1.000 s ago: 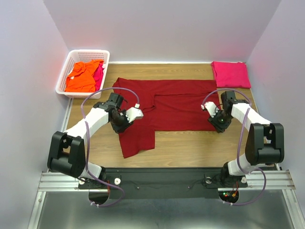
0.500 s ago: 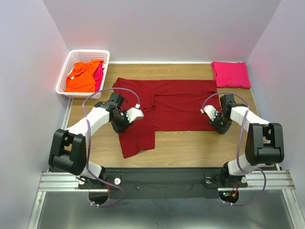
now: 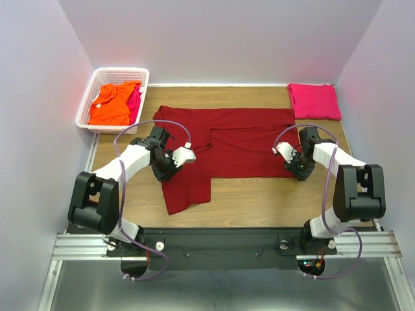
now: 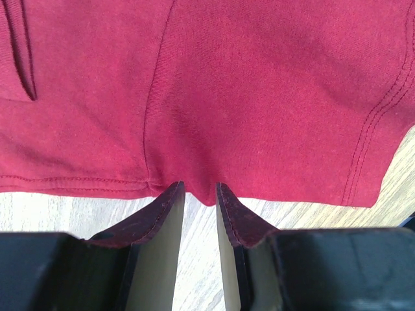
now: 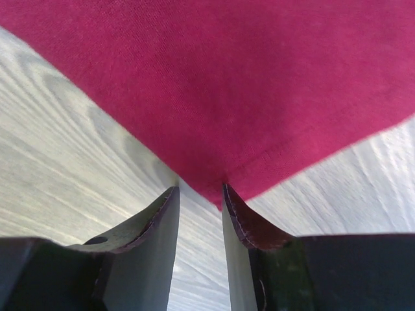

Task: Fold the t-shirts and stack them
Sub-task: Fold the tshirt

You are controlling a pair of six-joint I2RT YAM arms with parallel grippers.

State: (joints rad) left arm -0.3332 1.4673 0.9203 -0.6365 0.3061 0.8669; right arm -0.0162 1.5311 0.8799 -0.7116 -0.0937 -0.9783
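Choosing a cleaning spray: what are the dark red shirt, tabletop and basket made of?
Dark red shirt: soft matte knit, likely cotton jersey; fine texture, stitched hems. Tabletop: pale wood or wood-look laminate; grain lines. Basket: white plastic, seemingly; lattice walls.

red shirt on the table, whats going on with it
Both arms are working on the dark red shirt, spread on the table. The left arm's fingers sit at a hem on its left side, the right arm's fingers at its near right corner, both part open with the cloth edge at their tips. A pink shirt lies folded far right; others sit in the basket.
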